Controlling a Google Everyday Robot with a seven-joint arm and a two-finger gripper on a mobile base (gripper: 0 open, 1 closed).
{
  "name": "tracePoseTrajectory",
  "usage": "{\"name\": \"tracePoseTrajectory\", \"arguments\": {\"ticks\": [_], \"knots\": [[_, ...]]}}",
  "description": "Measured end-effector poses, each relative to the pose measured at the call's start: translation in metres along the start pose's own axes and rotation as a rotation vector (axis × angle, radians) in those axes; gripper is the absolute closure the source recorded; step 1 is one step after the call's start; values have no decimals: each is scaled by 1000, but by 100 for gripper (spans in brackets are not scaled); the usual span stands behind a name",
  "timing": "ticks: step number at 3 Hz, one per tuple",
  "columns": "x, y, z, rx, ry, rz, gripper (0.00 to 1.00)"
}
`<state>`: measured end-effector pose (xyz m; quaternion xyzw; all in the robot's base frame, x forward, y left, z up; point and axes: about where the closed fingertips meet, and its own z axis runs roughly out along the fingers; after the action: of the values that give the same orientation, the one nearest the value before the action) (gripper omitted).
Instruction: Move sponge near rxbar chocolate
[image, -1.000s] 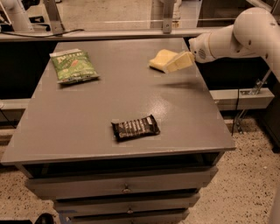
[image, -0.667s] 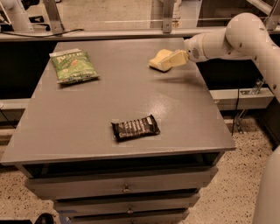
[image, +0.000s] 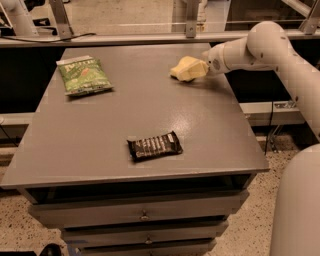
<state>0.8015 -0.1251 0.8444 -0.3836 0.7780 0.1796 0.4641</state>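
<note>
The pale yellow sponge (image: 184, 68) lies at the far right of the grey table top (image: 150, 107). My gripper (image: 200, 69) reaches in from the right and meets the sponge's right side. The white arm (image: 260, 45) stretches off to the right behind it. The rxbar chocolate (image: 154, 146), in a dark wrapper with white lettering, lies flat near the table's front edge, well apart from the sponge.
A green snack bag (image: 83, 75) lies at the far left of the table. Drawers (image: 144, 215) sit below the top. A rail (image: 150, 37) runs behind the table. The arm's white body (image: 300, 205) fills the lower right.
The arm's elbow has swung to the left and the gripper has shifted slightly at the sponge. The sponge, the bar and the bag stay where they were.
</note>
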Motion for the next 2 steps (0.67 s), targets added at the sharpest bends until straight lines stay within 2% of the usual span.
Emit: {"name": "tracePoseTrajectory", "arguments": {"ticks": [2], "knots": [[1,2,0,-4,-2,-12,63]]}}
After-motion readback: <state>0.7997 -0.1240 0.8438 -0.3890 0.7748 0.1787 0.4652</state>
